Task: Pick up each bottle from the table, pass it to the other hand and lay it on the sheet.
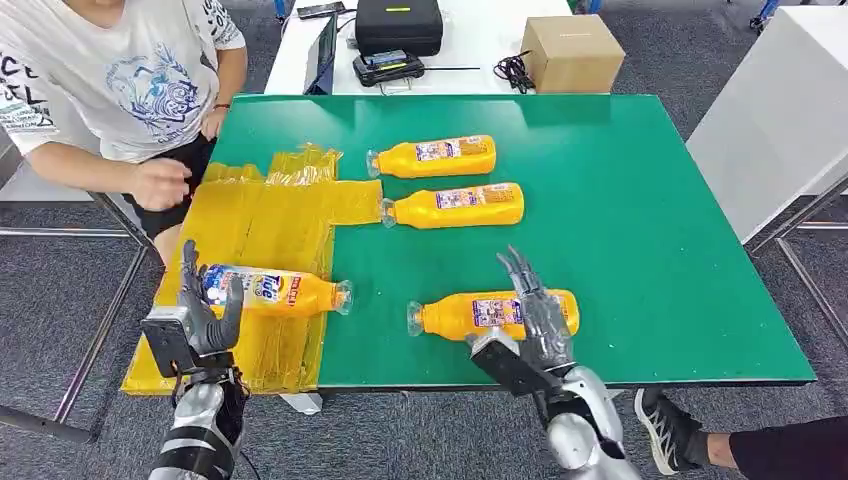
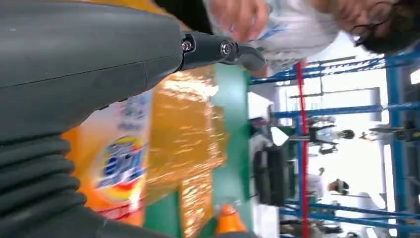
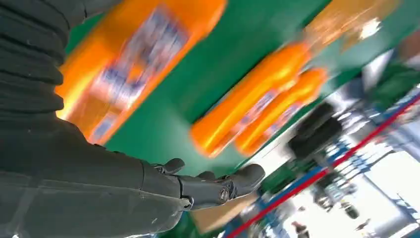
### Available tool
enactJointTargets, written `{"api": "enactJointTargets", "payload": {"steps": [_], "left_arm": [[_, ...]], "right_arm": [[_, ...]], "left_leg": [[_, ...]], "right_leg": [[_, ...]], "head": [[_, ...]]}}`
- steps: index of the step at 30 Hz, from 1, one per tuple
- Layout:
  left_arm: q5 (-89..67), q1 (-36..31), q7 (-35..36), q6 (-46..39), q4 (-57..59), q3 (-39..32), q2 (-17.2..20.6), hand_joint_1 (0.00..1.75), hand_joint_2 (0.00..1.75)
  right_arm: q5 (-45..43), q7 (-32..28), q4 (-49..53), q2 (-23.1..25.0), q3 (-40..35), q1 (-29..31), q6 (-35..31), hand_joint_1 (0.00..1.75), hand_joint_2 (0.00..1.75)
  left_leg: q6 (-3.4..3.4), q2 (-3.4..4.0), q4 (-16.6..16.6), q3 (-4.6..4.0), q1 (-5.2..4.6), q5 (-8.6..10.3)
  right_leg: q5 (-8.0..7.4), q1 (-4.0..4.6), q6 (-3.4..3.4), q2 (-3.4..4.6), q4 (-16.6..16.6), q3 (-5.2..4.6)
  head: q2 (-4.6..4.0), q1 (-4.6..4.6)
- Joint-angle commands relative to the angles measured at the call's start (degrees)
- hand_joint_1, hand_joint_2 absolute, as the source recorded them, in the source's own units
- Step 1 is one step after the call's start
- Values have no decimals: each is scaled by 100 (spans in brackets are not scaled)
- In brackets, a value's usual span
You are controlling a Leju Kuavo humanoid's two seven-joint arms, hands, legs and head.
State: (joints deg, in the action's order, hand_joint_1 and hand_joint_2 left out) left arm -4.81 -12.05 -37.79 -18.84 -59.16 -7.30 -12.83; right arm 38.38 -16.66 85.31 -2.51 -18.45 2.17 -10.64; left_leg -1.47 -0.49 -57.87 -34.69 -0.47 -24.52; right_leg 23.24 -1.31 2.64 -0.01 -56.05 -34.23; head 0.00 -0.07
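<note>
Left hand [image 1: 205, 310] is open above a bottle [image 1: 275, 291] lying over the yellow sheet [image 1: 270, 235]. Right hand [image 1: 535, 305], fingers spread and empty, is hovering over the nearest table bottle [image 1: 460, 314].

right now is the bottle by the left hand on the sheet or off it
Mostly on: the bottle lies flat on the yellow sheet, its cap end overhanging the green table; left hand open above it.
</note>
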Motion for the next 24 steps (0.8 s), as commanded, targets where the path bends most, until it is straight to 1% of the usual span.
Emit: {"api": "enactJointTargets", "payload": {"steps": [1,4,6,8,9,10,16,21,22,24], "left_arm": [[-172,345,47,-35,-302,458,-86,0,175],[-201,297,83,-6,-239,490,-76,0,175],[-208,273,84,3,-202,501,-69,0,175],[-241,237,80,35,-128,518,-56,0,175],[-480,221,-22,-267,-98,574,-33,0,175],[-678,171,-98,-481,-16,634,-17,0,175],[-688,140,-100,-485,12,636,-19,0,175],[-684,131,-100,-458,38,638,-18,0,175],[-670,129,-87,-433,51,623,-26,0,175],[-764,102,-104,-458,143,669,-21,0,175]], "right_arm": [[386,285,-808,-529,119,682,135,0,175],[390,396,-947,-549,23,765,278,0,175],[352,416,-1028,-551,1,788,337,0,175],[100,483,-1251,-649,-94,893,661,0,175],[-47,463,-1357,-664,-105,931,768,0,175],[-424,362,-1481,-712,-126,980,1111,0,175],[-493,309,-1548,-776,-103,993,1139,0,175],[-516,336,-1565,-774,-126,1009,1164,0,175],[-491,417,-1647,-834,-223,1060,1228,0,175],[-824,390,-1769,-909,-317,1129,1475,0,175]], "left_leg": [[5,5,1,7,3,-3],[11,7,0,19,11,-8],[6,5,2,11,6,-3],[9,7,1,18,11,-6],[7,7,2,13,12,-4],[4,6,3,9,9,-2],[9,3,-1,19,15,-9],[7,0,2,8,9,-2],[12,4,1,20,15,-8],[7,3,2,9,9,-2]], "right_leg": [[1,4,-6,3,3,7],[3,15,-13,4,7,22],[1,11,-7,3,4,11],[3,16,-11,4,5,20],[1,14,-8,4,4,14],[0,11,-5,4,3,9],[4,17,-12,1,5,24],[1,11,-9,-1,4,12],[5,17,-15,2,6,25],[1,10,-8,2,3,11]], "head": [[0,-2],[0,0],[0,-2],[0,0],[0,0],[0,-2],[0,0],[0,-2],[0,-2],[0,-2]]}}
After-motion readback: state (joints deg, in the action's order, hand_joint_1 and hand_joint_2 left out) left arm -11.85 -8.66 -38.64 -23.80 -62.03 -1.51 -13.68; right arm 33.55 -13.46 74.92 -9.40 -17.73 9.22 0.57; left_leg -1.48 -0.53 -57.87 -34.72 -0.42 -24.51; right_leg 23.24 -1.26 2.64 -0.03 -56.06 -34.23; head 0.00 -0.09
